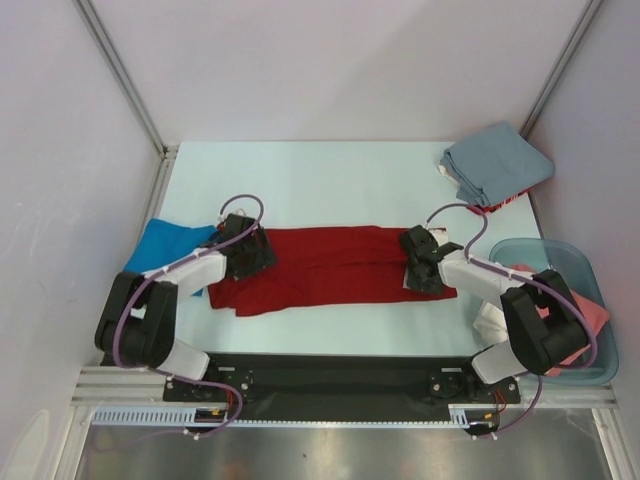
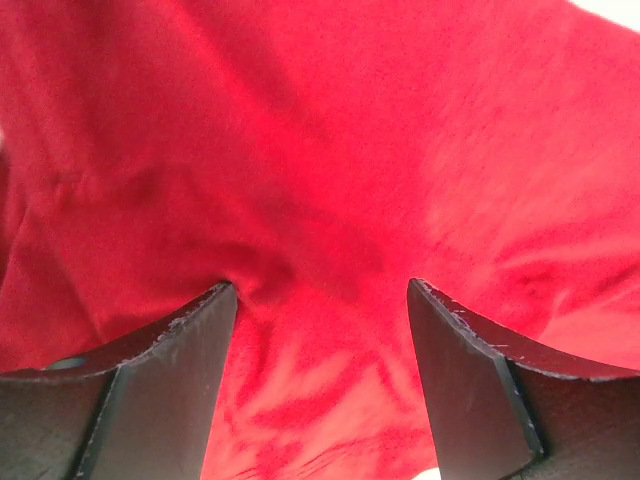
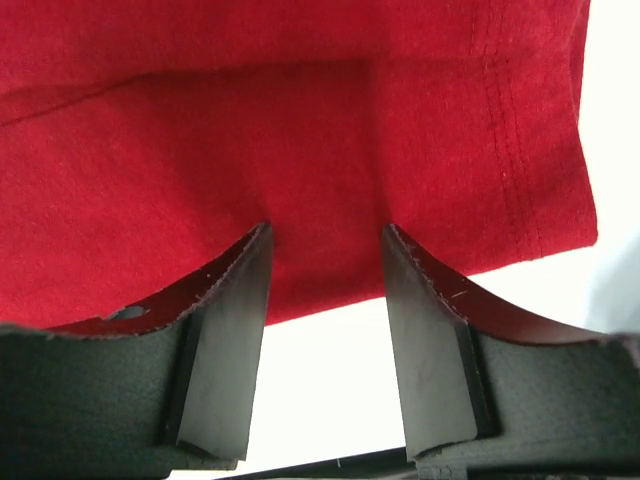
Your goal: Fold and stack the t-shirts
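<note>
The desk carries the red shirt across its middle, lying as a long band from left to right, with one arm at each end of it.

My main worry is an uneven pick. If one side closes on only the top layer, or takes less cloth than the other, I expect the band to sag and twist, and the fold to open. The blue shirt lies just beside the left end, partly under that arm. A low, wide grab there could catch it and drag it along. At the right end the fingers sit right over the hem, with bare desk showing under them, so a shallow bite could slip off the edge.

The left end effector has its fingers well apart, pressed down toward the rumpled red cloth but clamping nothing. The right end effector is also parted, a little narrower, and holds nothing yet.
</note>
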